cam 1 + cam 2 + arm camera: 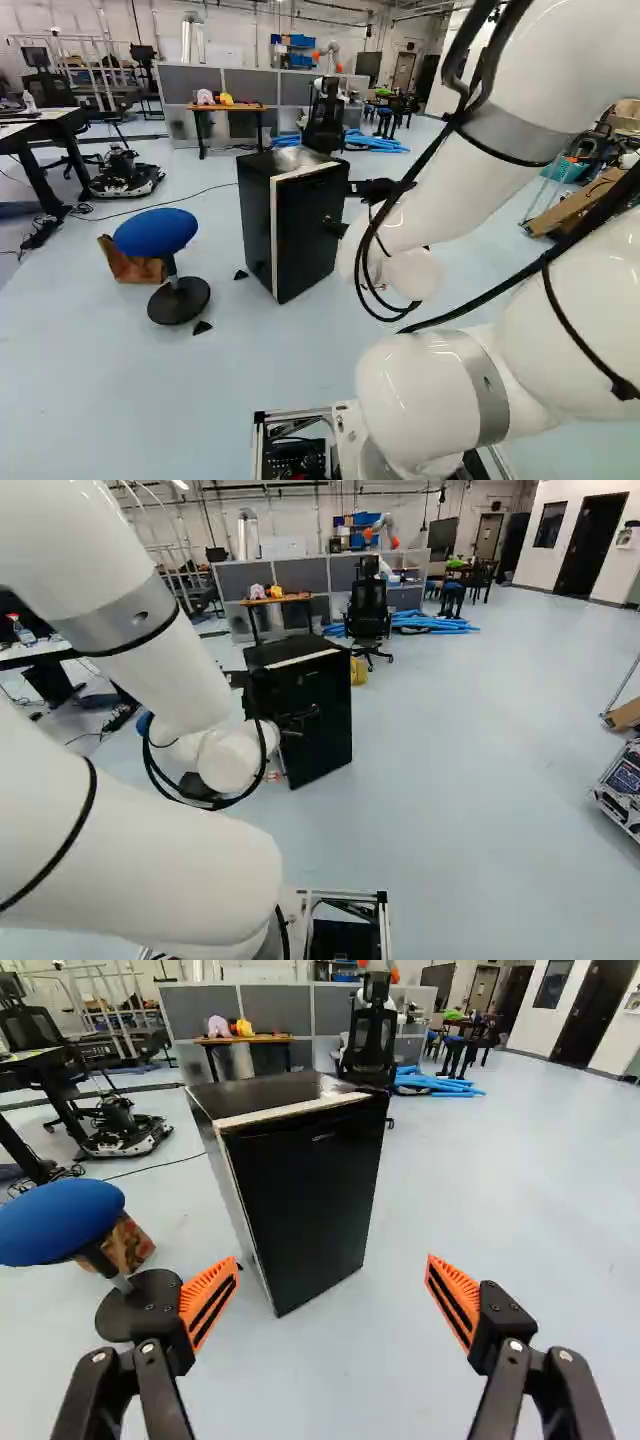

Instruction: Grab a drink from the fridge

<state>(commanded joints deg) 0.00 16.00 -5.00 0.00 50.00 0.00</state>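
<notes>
"One fridge [300,1185], black, upright on the floor [400,1380]. Door [315,1200]: closed, as far as can be judged, with a pale strip [295,1111] along the join. Drink: none visible, presumably inside."

"And the fingers [210,1302]?"

"Two, orange-padded, spread wide. Nothing between them, nothing held. Fridge stands ahead, apart from both."

"Step in hand?"

"Approach to the fridge, by my reckoning; opening still to do. Next move: line up one finger with a free edge of the door, ease it in at the join, then draw the door outward. Item wanting: no clear handle, and which edge swings cannot be told."

"Differences between views?"

"Wrist view: door face nearly entire, both fingers in full. Left base view: black fittings overlapping the door, so the gap cannot be judged there; blue stool [157,233] complete, to the left of the fridge. Right base view: stool mostly concealed by the white arm [170,665], a scrap of blue excepted. Exclusive to that view: one yellow object [358,670], far side of the fridge, purpose unrecorded."
</notes>
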